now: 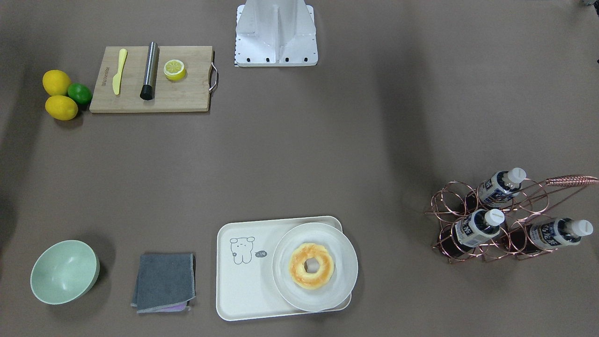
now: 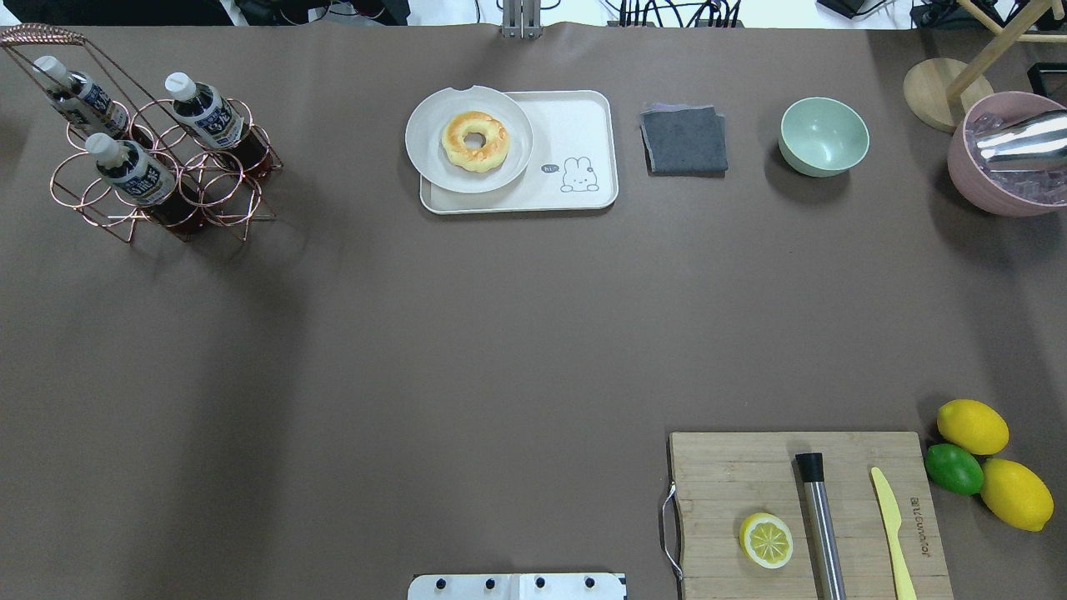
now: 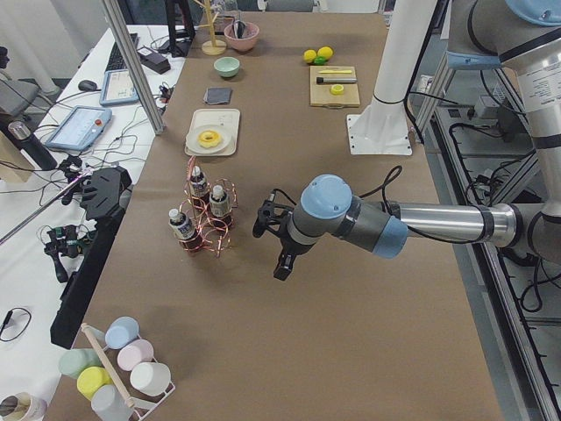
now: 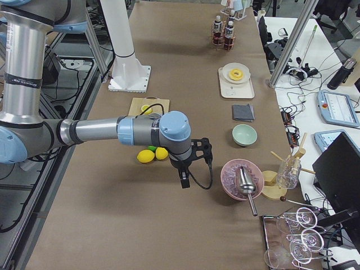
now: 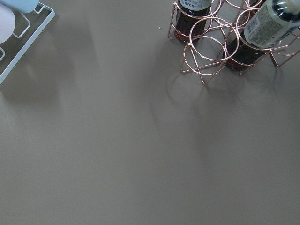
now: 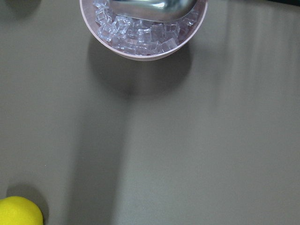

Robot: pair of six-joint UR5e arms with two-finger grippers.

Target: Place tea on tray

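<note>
Copper wire rack (image 2: 212, 192) at the far left of the bench (image 2: 500, 333) holds three bottles. Each stands cap-up in its own ring, long axis close to vertical. The tea (image 2: 133, 167) on the side toward my base looks the easiest to reach. My left end effector (image 3: 282, 266) hangs over bare bench just beside the rack, on that same side, so the tea lies ahead of it, away from my base. Both end effectors are open. Well right of the rack lies the tray (image 2: 575, 117), with a plate (image 2: 425, 154) carrying a doughnut (image 2: 492, 150) over its left half. Its right half is bare. My right end effector (image 4: 184, 181) hovers far off by the ice bowl (image 2: 971, 183), so I judge this a left-arm pick.
</note>
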